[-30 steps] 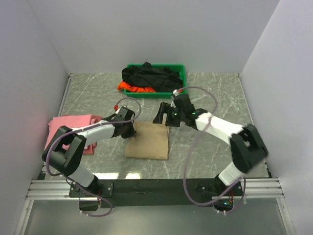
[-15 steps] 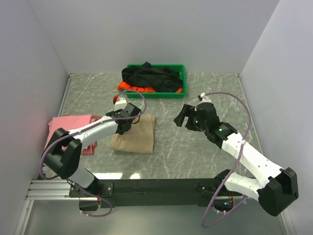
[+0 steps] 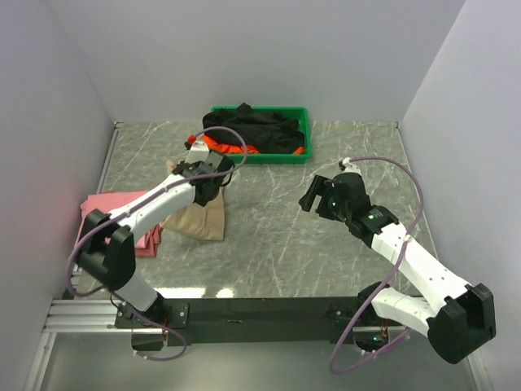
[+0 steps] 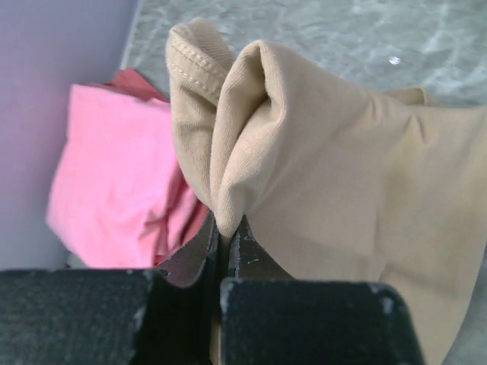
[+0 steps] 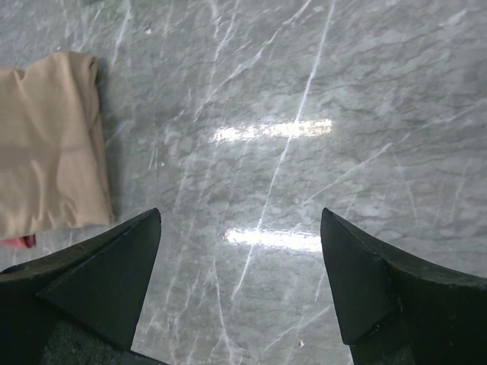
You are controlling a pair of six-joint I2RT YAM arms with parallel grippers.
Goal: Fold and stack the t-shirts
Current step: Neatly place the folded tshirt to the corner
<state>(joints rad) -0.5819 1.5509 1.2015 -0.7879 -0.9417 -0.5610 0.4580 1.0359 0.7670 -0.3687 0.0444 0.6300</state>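
Observation:
The folded beige t-shirt [image 3: 195,217] lies left of the table's middle, its left edge by the folded pink t-shirt [image 3: 110,205]. My left gripper [image 3: 213,180] is shut on the beige shirt's left edge; in the left wrist view a bunched fold of the beige shirt [image 4: 319,175] rises from the closed fingertips [image 4: 199,245], with the pink shirt [image 4: 114,167] beyond. A black t-shirt [image 3: 252,129] and an orange t-shirt [image 3: 224,144] lie in the tray. My right gripper [image 3: 312,194] is open and empty above bare table; the right wrist view shows the beige shirt [image 5: 46,152] at its left.
A green plastic tray [image 3: 304,130] stands at the back centre against the wall. White walls close in the left, back and right sides. The marble tabletop [image 3: 277,244] lies between the two arms.
My left gripper has dragged the beige shirt leftward, from the table's middle to beside the pink shirt. My right gripper drew back to the right, open.

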